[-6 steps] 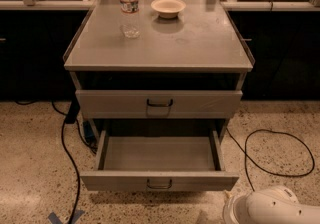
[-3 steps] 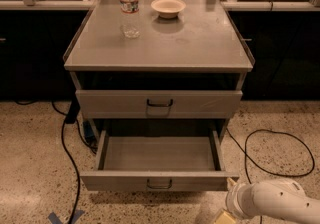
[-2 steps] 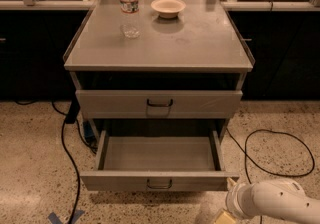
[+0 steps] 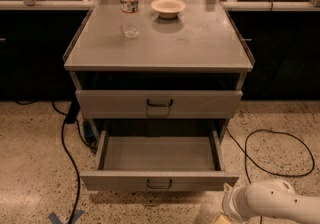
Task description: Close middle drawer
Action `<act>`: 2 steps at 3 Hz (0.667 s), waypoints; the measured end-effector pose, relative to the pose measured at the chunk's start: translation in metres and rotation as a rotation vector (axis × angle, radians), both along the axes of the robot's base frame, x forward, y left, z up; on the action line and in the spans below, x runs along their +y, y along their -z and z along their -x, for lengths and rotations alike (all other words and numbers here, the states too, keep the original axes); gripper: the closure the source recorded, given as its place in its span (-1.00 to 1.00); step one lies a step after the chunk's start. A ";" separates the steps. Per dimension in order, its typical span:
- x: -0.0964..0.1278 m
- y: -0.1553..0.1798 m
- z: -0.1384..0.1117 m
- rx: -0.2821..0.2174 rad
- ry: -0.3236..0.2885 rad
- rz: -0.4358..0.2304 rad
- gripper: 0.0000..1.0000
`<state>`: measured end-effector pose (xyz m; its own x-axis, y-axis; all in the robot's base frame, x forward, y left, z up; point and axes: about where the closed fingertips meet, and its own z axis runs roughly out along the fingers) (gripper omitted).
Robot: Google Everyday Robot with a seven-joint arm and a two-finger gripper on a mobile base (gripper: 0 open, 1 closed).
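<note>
The middle drawer [image 4: 159,180] is pulled far out of the grey cabinet. It has a low flat front with a small dark loop handle [image 4: 159,184], and its shallow grey tray [image 4: 159,153] is empty. The top drawer [image 4: 159,103] above it is shut. The lowest drawer is hidden under the open one. My white arm [image 4: 272,202] enters at the bottom right. The gripper [image 4: 223,216] sits low, just below the open drawer's front right corner, apart from it, mostly cut off by the frame edge.
On the cabinet top [image 4: 200,43] stand a water bottle [image 4: 129,7] and a small bowl [image 4: 168,6]. Black cables lie on the speckled floor at left [image 4: 67,158] and right [image 4: 272,153]. Dark counters run behind the cabinet.
The white arm has reached further into view at the bottom right. The drawer has not moved.
</note>
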<state>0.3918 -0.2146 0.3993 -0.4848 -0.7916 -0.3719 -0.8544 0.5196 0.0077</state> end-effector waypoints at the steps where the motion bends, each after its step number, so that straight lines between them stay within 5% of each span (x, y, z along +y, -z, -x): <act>1: 0.000 0.000 0.000 0.000 0.000 0.000 -1.00; 2: 0.005 0.000 -0.009 -0.001 0.003 -0.013 -1.00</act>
